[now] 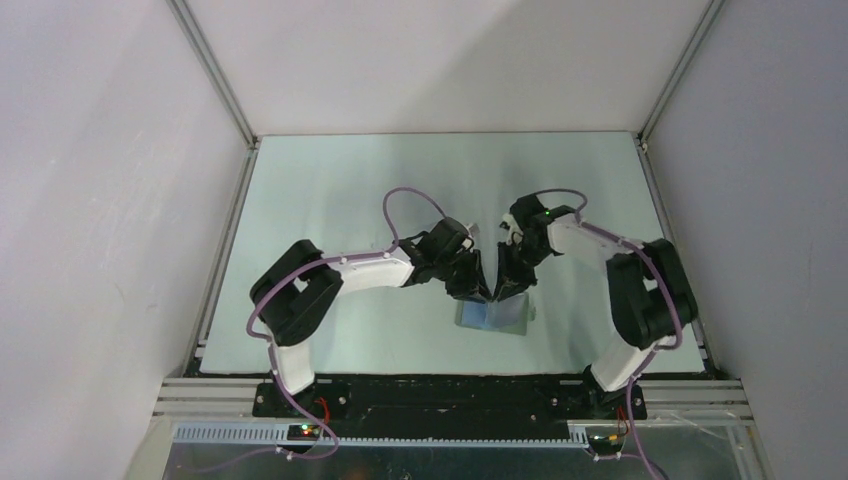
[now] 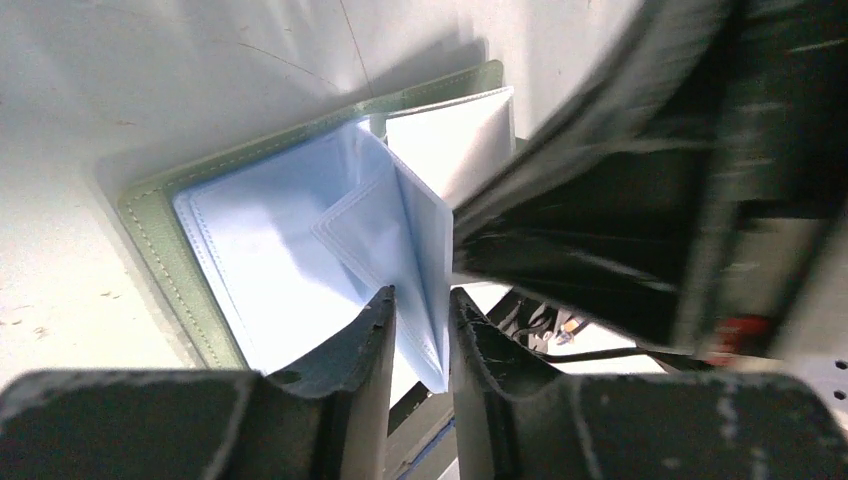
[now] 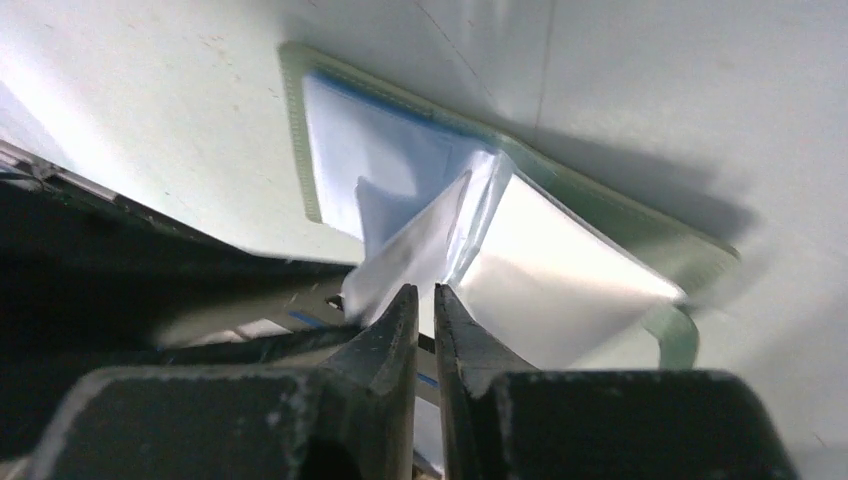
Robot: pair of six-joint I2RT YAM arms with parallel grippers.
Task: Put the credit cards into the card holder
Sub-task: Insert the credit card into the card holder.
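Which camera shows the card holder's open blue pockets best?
Left wrist: the card holder lies open, blue sleeves fanned up and sharp. Right wrist shows them partly, blurred; the top view shows only a small, half-hidden patch.

A pale, greenish-white table is seen brightly lit, with soft shadows thrown across its middle and faint scuffs and specks picked out on its surface. It is boxed in left, back and right by plain white walls, which are joined at the corners by silvery metal rails. A black strip is laid along the near edge.
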